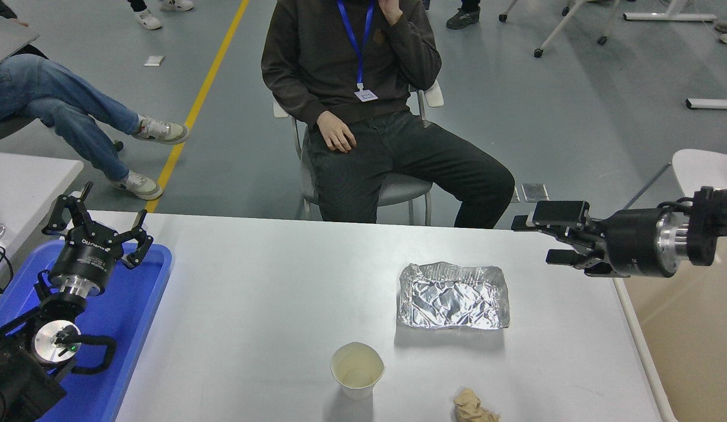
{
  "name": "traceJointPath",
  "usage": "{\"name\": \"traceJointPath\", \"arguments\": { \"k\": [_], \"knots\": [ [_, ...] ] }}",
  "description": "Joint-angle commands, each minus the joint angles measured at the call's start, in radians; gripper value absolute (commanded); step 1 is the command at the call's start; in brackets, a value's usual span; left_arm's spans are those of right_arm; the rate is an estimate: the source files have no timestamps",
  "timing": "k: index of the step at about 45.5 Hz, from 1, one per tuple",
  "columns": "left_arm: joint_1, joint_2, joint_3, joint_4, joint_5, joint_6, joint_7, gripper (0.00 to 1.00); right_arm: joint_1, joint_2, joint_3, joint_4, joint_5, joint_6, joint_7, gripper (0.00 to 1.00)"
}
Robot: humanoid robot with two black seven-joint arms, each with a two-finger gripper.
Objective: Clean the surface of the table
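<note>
- My right black claw (pixel 536 239), jaws apart and empty, hangs at the frame's right above the white matte table surface (pixel 269 293).
- The crumpled silver foil tray (pixel 453 295) lies lower left of it.
</note>
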Motion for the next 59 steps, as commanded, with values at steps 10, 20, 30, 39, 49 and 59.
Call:
{"name": "traceJointPath", "arguments": {
  "k": [10, 20, 30, 39, 49, 59],
  "knots": [
    [0.0, 0.0, 0.0, 0.001, 0.0, 0.0, 0.0, 1.0, 0.078, 0.224, -0.104, 0.028, -0.202, 0.176, -0.018, 1.0],
    [0.0, 0.0, 0.0, 0.001, 0.0, 0.0, 0.0, 1.0, 0.087, 0.352, -0.153, 0.022, -0.325, 0.158, -0.105, 1.0],
    [0.0, 0.0, 0.0, 0.001, 0.0, 0.0, 0.0, 1.0, 0.053, 0.41, -0.208, -0.042, -0.279, 0.145, -0.373, 1.0],
    [0.0, 0.0, 0.0, -0.001, 0.0, 0.0, 0.0, 1.0, 0.041, 0.525, -0.191, -0.105, -0.217, 0.118, -0.499, 1.0],
    [0.0, 0.0, 0.0, -0.001, 0.0, 0.0, 0.0, 1.0, 0.038, 0.605, -0.173, -0.108, -0.105, 0.104, -0.501, 1.0],
    [0.0, 0.0, 0.0, -0.001, 0.0, 0.0, 0.0, 1.0, 0.033, 0.715, -0.158, -0.171, -0.104, 0.083, -0.502, 1.0]
  ]
}}
